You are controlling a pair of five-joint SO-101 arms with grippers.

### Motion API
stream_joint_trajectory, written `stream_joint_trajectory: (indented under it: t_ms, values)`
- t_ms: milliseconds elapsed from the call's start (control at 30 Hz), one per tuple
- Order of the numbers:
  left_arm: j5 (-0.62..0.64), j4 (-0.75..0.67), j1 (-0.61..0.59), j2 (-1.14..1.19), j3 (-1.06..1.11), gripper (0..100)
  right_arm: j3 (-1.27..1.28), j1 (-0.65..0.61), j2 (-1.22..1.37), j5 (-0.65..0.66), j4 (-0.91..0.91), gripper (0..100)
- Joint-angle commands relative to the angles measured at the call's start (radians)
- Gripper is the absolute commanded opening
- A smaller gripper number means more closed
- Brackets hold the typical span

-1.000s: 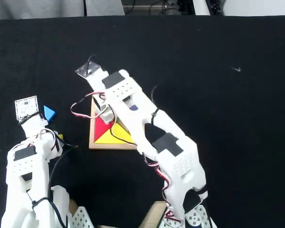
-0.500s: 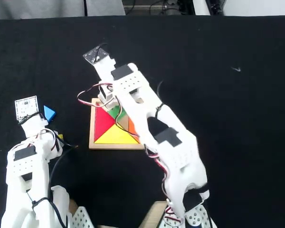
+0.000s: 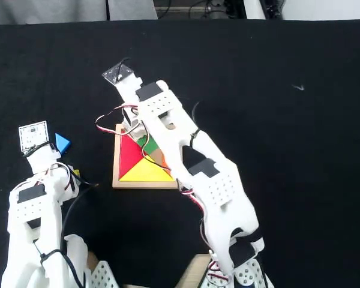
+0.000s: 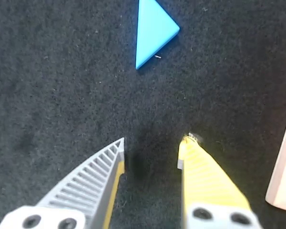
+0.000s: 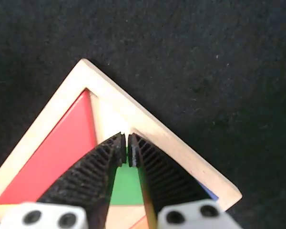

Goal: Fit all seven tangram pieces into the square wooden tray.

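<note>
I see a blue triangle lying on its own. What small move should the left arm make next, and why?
Probably ease the left gripper forward until its open fingers straddle the blue triangle. That piece lies on the black table ahead of the fingertips, outside the wooden tray, not yet picked up.
</note>
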Motion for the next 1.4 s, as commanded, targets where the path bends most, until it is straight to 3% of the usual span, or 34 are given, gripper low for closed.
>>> stream_joint_trajectory:
  t_ms: [0,267,500,767,833,933,1100,1233,1367]
  values:
    - [0.003,-0.015,0.012,-0.020,-0.007,19,-0.051,-0.014,-0.018,0.008,0.020,1.1]
    - [0.006,-0.015,0.012,-0.020,-0.007,19,-0.142,-0.006,-0.137,0.003,0.143,1.1]
    - [0.012,-0.006,0.012,-0.021,-0.021,20,-0.148,0.118,-0.487,0.005,0.285,1.1]
    - [-0.005,0.058,0.013,-0.017,-0.105,20,0.265,0.319,-0.857,0.011,0.267,1.1]
    - [-0.091,0.141,0.016,-0.020,-0.203,20,0.432,0.371,-0.951,0.008,0.206,1.1]
    - [-0.253,0.413,0.010,-0.008,-0.455,20,0.727,0.423,-1.096,0.003,0.074,1.1]
    - [-0.618,0.770,0.015,-0.008,-0.814,20,1.187,0.434,-1.244,0.002,-0.218,1.1]
    - [-0.856,0.875,0.016,0.049,-0.958,20,1.310,0.439,-1.237,0.002,-0.330,1.1]
    - [-0.942,0.848,0.008,0.227,-1.050,20,1.360,0.439,-1.179,-0.028,-0.411,1.1]
